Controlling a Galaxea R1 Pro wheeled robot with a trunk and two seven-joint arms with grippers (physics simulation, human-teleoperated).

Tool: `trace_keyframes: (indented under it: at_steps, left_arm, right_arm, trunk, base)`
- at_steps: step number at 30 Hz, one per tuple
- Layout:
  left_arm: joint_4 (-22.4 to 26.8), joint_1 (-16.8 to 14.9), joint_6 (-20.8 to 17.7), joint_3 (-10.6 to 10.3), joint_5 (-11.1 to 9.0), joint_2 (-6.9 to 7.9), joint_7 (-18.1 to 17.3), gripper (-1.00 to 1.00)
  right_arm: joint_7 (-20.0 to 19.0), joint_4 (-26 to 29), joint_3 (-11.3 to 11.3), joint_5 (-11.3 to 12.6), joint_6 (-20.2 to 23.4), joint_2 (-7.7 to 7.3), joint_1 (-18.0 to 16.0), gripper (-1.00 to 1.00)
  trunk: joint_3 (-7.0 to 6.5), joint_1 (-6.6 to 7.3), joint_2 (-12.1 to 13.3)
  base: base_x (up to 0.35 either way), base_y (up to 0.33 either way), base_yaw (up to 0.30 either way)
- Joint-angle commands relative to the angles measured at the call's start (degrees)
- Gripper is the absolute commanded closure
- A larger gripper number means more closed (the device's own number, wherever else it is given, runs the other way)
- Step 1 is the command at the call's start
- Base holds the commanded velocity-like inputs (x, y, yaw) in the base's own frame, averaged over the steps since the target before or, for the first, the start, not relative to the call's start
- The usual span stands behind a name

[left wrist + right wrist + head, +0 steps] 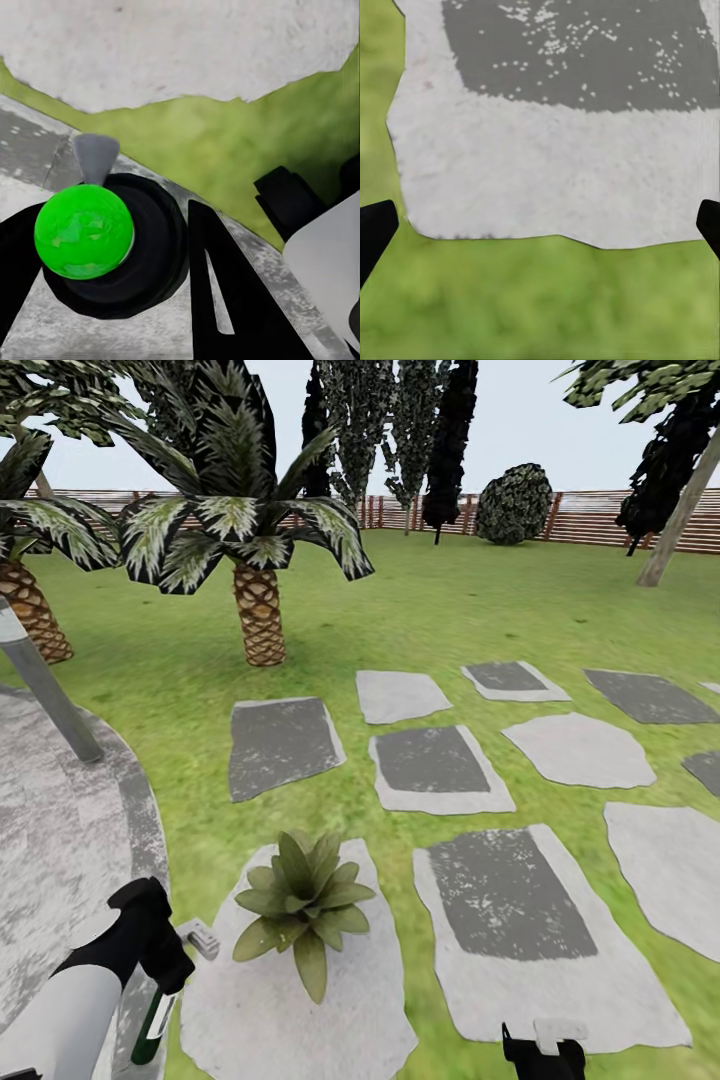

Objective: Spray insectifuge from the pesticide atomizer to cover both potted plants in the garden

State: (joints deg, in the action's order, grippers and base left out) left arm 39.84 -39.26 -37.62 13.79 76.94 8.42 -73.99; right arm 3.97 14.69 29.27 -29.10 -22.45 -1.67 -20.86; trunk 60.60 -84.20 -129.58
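Note:
My left gripper [160, 968] at the lower left is shut on the pesticide atomizer [153, 1025], a slender dark-green bottle hanging below the fingers. In the left wrist view the atomizer [84, 231] shows as a bright green round end with a grey nozzle between the black fingers [217, 300]. One potted plant [303, 905], a low rosette of olive leaves, stands on a pale stone just right of my left gripper. The second plant is out of view. My right gripper [545, 1050] is open over a stepping stone [547, 180], nothing between its fingers.
Grey stepping stones [435, 765] cross the lawn ahead and to the right. A round paved patch [60, 840] with a metal pole [45, 685] lies at the left. Two palms [258, 615] stand behind it, with trees and a brown slatted fence [600, 515] at the back.

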Motion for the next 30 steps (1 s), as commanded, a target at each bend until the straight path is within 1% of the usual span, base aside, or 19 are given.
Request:
trace_keyframes:
  at_steps: [1,5,13,17,18,20,23,27,30]
  left_arm:
    - [0.12,-0.03,-0.54,0.14,0.28,-0.11,-0.38,1.00]
    - [0.37,-0.02,-0.47,0.05,0.24,-0.44,-0.37,1.00]
    - [0.58,-0.35,-0.36,0.32,0.19,-1.81,-0.39,1.00]
    - [0.06,-0.07,-0.24,0.13,0.30,-1.49,-0.29,1.00]
    - [-0.11,0.60,-0.18,0.15,0.34,-1.18,0.07,1.00]
    - [-0.13,2.22,-0.03,0.12,0.27,-1.03,0.27,1.00]
    - [-0.01,2.99,0.09,0.09,0.17,-1.04,0.37,1.00]
    - [0.50,2.83,0.08,0.32,0.14,-1.13,0.28,1.00]
    - [0.75,2.28,0.05,0.35,0.11,-1.74,0.07,1.00]
  right_arm:
    - [0.24,-0.09,0.33,-0.61,-0.23,0.01,-0.06,-1.00]
    - [0.24,-0.10,0.31,-0.61,-0.23,0.01,-0.06,-1.00]
    - [0.33,-0.16,0.34,-0.61,-0.22,0.00,-0.06,-1.00]
    - [0.33,-0.15,0.34,-0.61,-0.22,0.00,-0.06,-1.00]
    - [0.33,-0.16,0.30,-0.61,-0.22,0.00,-0.06,-1.00]
    - [0.33,-0.17,0.27,-0.61,-0.22,0.00,-0.06,-1.00]
    - [0.33,-0.19,0.26,-0.63,-0.22,0.00,-0.06,-1.00]
    - [0.33,-0.19,0.27,-0.68,-0.22,0.00,-0.06,-1.00]
    - [0.33,-0.19,0.27,-0.68,-0.22,0.00,-0.06,-1.00]
  trunk:
    - [0.05,-0.01,-0.02]
    - [0.05,-0.01,-0.02]
    - [0.05,-0.01,-0.02]
    - [0.05,-0.01,-0.02]
    - [0.05,-0.01,-0.02]
    - [0.05,-0.01,-0.02]
    - [0.05,-0.01,-0.02]
    - [0.05,-0.01,-0.02]
    - [0.05,-0.01,-0.02]
  base:
    - [0.208,0.208,0.000]
    - [0.167,0.150,0.000]
    - [0.015,0.012,0.000]
    - [0.000,0.000,0.000]
    - [0.000,0.000,0.000]
    - [0.000,0.000,0.000]
    - [0.000,0.000,0.000]
    - [0.000,0.000,0.000]
    - [0.000,0.000,0.000]
